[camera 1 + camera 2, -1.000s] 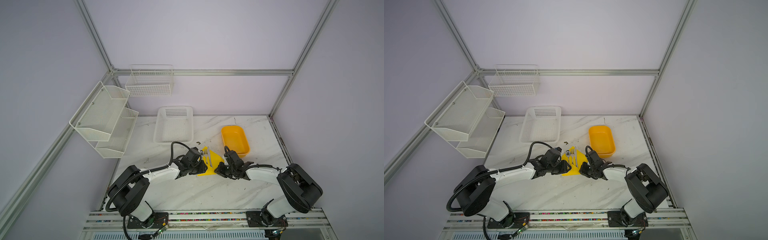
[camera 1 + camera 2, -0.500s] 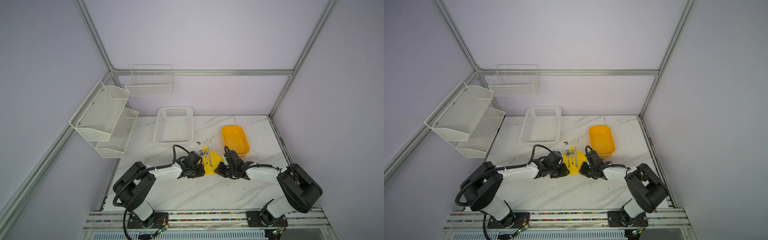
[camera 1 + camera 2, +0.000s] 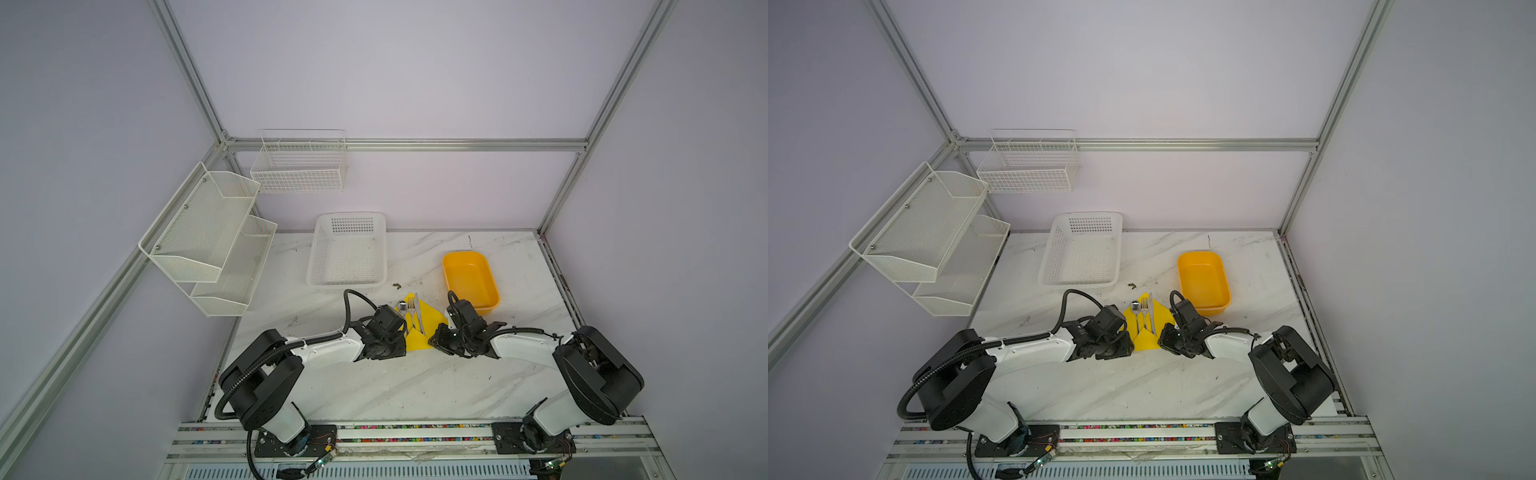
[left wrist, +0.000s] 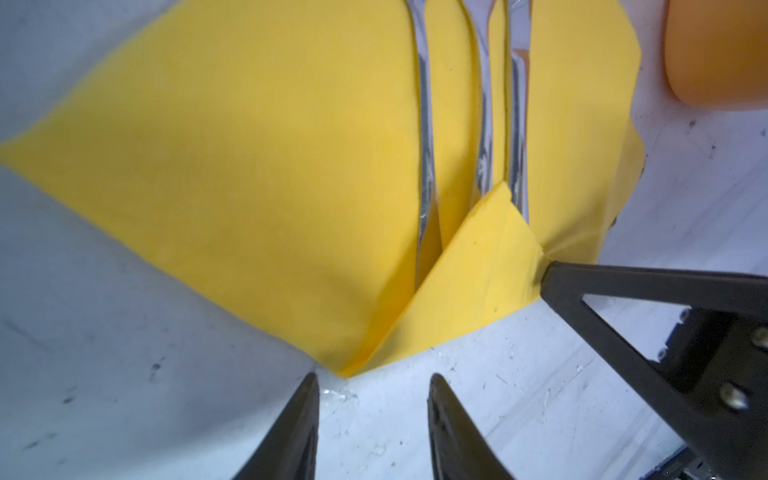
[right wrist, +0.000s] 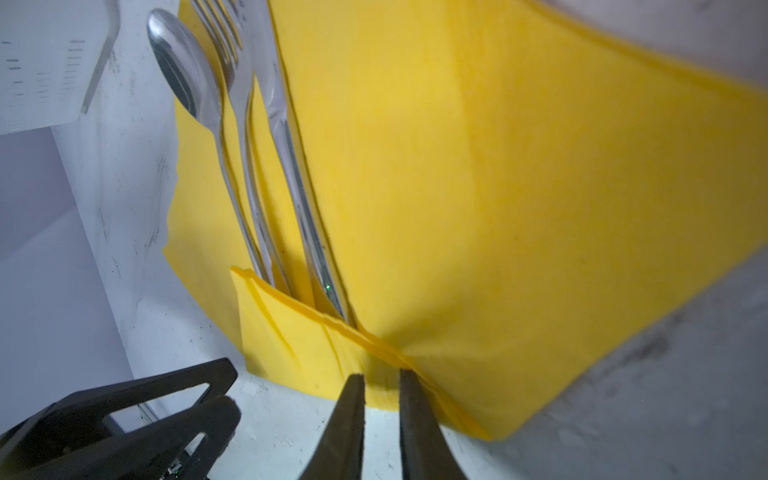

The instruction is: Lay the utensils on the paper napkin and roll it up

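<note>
The yellow paper napkin point(image 3: 430, 322) point(image 3: 1148, 343) lies on the marble table between both arms, its near corner folded up as a flap point(image 4: 469, 282) over the handle ends. The utensils point(image 3: 415, 313) point(image 3: 1144, 311) lie side by side on it: spoon point(image 5: 183, 70), fork point(image 5: 232, 62) and knife point(image 5: 286, 137). My left gripper point(image 4: 372, 382) point(image 3: 401, 345) is open just short of the fold's corner, with only bare table between its fingers. My right gripper point(image 5: 382, 376) point(image 3: 1163, 340) is pinched on the flap's edge, and the paper puckers at its fingertip point(image 4: 552, 274).
An orange plastic tub point(image 3: 469, 282) stands just behind my right gripper. A white perforated basket point(image 3: 349, 253) sits at the back middle. White mesh shelves point(image 3: 208, 232) and a wire basket point(image 3: 299, 162) hang on the left and back walls.
My left gripper's jaws have widened and now stand free of the napkin's folded corner. The right arm has not moved.
</note>
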